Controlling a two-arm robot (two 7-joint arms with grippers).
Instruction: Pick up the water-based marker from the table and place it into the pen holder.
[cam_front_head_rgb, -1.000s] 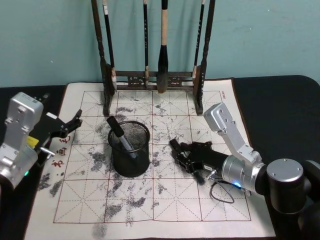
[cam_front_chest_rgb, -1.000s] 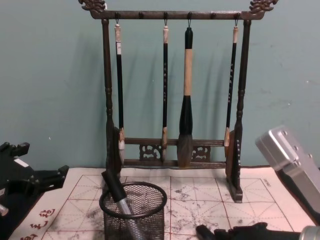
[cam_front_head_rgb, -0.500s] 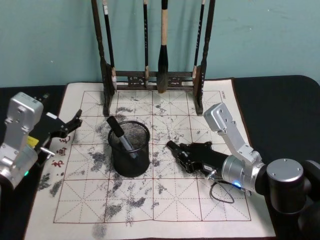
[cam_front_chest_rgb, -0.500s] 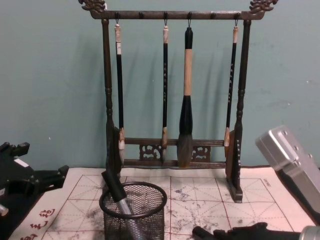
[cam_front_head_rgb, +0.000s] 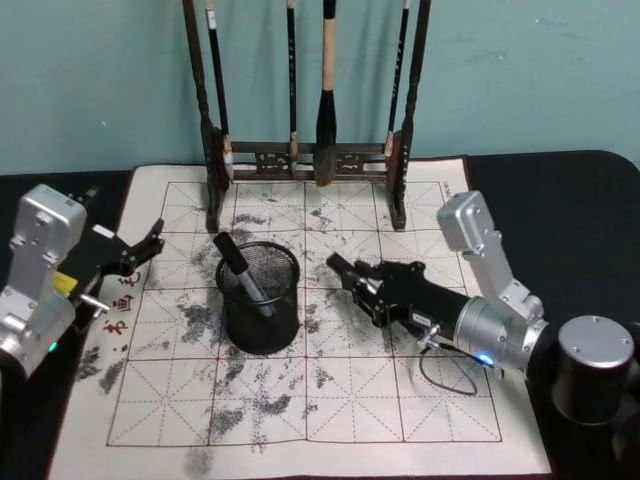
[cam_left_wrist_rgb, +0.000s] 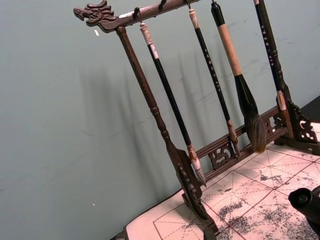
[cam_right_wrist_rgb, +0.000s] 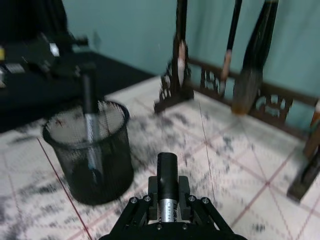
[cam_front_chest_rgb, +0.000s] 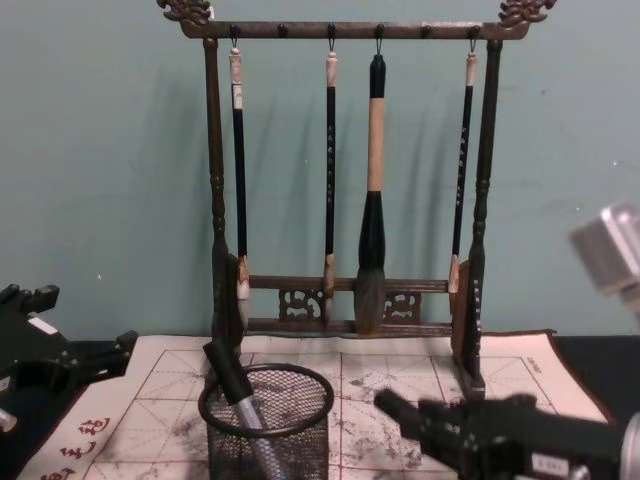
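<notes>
W/ right gripper (cam_front_head_rgb: 368, 290) clamped on water-based marker (cam_right_wrist_rgb: 166, 175) just right of pen holder (cam_front_head_rgb: 259, 297), raise above rim, go vertical, drop in clear of other marker (cam_front_head_rgb: 240, 268); leave left gripper (cam_front_head_rgb: 150, 243) parked at mat (cam_front_head_rgb: 350, 400) edge.

Head view downward, chest view level; both on pen holder (cam_front_head_rgb: 262, 322) and brush rack (cam_front_head_rgb: 300, 157).
</notes>
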